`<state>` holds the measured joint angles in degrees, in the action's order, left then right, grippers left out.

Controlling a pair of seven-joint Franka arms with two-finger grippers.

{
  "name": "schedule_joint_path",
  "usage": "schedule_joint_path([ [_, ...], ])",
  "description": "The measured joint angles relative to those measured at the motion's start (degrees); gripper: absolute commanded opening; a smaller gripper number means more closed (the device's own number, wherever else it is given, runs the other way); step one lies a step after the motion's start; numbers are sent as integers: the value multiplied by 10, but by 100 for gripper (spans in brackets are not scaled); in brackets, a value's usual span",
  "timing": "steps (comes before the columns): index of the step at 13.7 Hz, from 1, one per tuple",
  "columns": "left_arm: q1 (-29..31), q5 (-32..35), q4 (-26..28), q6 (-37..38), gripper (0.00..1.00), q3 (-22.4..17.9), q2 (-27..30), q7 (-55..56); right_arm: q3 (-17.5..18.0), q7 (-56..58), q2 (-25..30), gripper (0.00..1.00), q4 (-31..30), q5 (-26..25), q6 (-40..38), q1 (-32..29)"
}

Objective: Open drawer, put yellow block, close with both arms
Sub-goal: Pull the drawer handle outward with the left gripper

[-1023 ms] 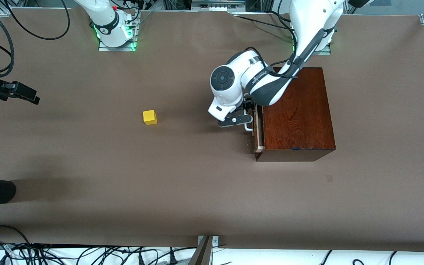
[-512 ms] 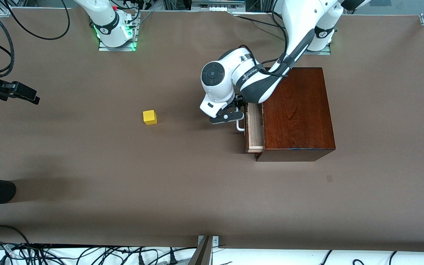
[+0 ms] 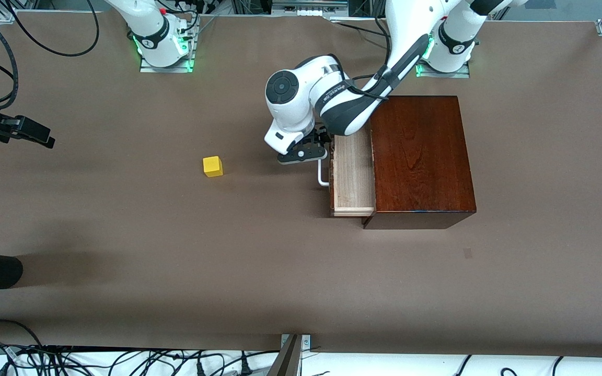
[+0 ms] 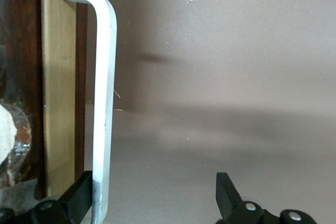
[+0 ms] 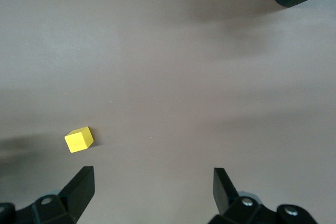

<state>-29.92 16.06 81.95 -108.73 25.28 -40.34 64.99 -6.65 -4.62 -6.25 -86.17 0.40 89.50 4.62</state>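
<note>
**Drawer out, block waiting on the table**

From the front camera we see the drawer [image 3: 353,175] drawn partway out of the dark-brown box [image 3: 420,156], its pale wooden tray showing, its front facing the right arm's end of the table. The left gripper [image 3: 315,148] sits at the white handle [image 3: 323,173], at the handle's end farther from the camera, with the left arm [image 3: 327,99] reaching down from its base. The yellow block [image 3: 212,166] lies on the brown table [image 3: 175,250], well apart from the drawer, toward the right arm's end. The right gripper [image 3: 29,133] hangs at the table's edge at that same end, waiting.

Over to the left wrist view: we have the handle [image 4: 104,108] running up beside the drawer's dark front [image 4: 81,93], and the gripper's fingers [image 4: 79,200] spread wide. One finger touches the bar; the other stands clear of it over bare table. That is a hook on the handle, not a clamp.

Right wrist view now: we look down on the block [image 5: 79,139] sitting alone on the table, and the right gripper's fingers [image 5: 80,190] are spread wide with nothing between them.
</note>
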Motion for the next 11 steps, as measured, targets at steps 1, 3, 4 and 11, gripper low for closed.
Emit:
schedule_joint_path([
  [1, -1, 0, -1, 0, 100, -1, 0, 0, 0, 0, 0, 100, 0, 0, 0, 0],
  [3, -2, 0, -1, 1, 100, -2, -1, 0, 2, 0, 0, 100, 0, 0, 0, 1],
  [4, -3, 0, -1, 1, 100, -3, -1, 0, 2, 0, 0, 100, 0, 0, 0, 1],
  [11, -26, 13, -34, 9, 100, -7, -21, 18, 1, 0, 0, 100, 0, 0, 0, 1],
])
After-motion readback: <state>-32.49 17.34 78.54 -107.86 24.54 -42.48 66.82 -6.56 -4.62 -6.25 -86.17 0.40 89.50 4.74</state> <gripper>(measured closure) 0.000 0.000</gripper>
